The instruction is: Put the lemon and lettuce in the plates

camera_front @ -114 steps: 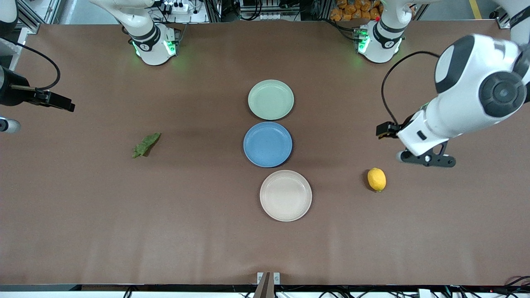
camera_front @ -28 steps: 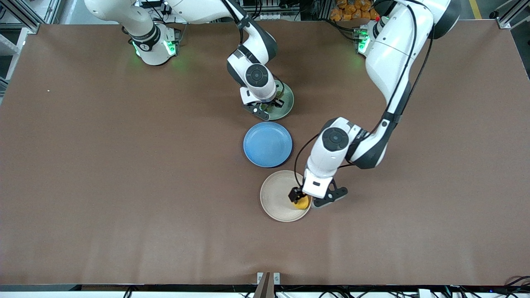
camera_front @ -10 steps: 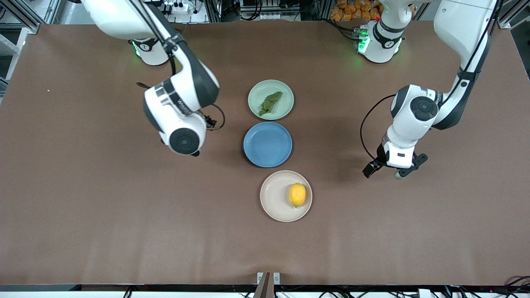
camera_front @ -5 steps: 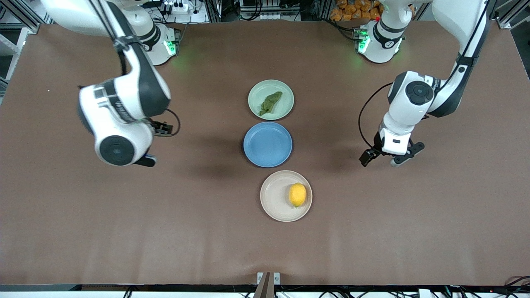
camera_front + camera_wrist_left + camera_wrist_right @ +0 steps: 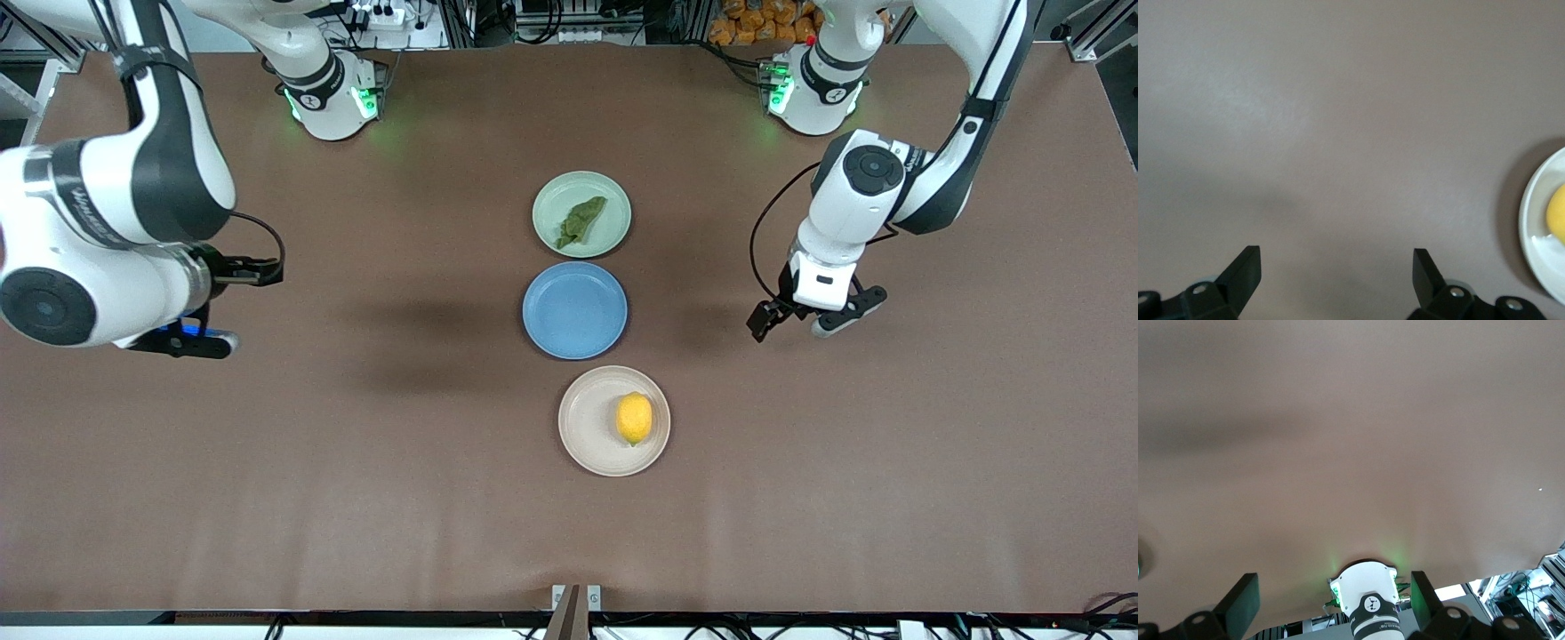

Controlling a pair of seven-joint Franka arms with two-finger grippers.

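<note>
Lemon point(image 5: 1558, 213), cut off at the frame edge, rests on beige plate point(image 5: 1533, 240); left tool point(image 5: 1336, 273) and right tool point(image 5: 1335, 599) gape empty.

Lemon point(image 5: 634, 418) moved from bare desk point(image 5: 356, 498) into beige-white plate point(image 5: 591, 440); lettuce point(image 5: 580, 220) into pale green plate point(image 5: 556, 200). Left end effector point(image 5: 1336, 267) and right end effector point(image 5: 1335, 592) since emptied, spread, withdrawn over bare desk toward own ends.

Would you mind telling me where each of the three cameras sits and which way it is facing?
Front view: high across the table, facing both arms; lettuce in the green plate, lemon in the beige plate.
Left wrist view: on the left arm, looking down past the open left gripper at the table.
Right wrist view: on the right arm, past the open right gripper toward its own base.
Shared: front and left wrist views both show lemon and beige plate.
</note>
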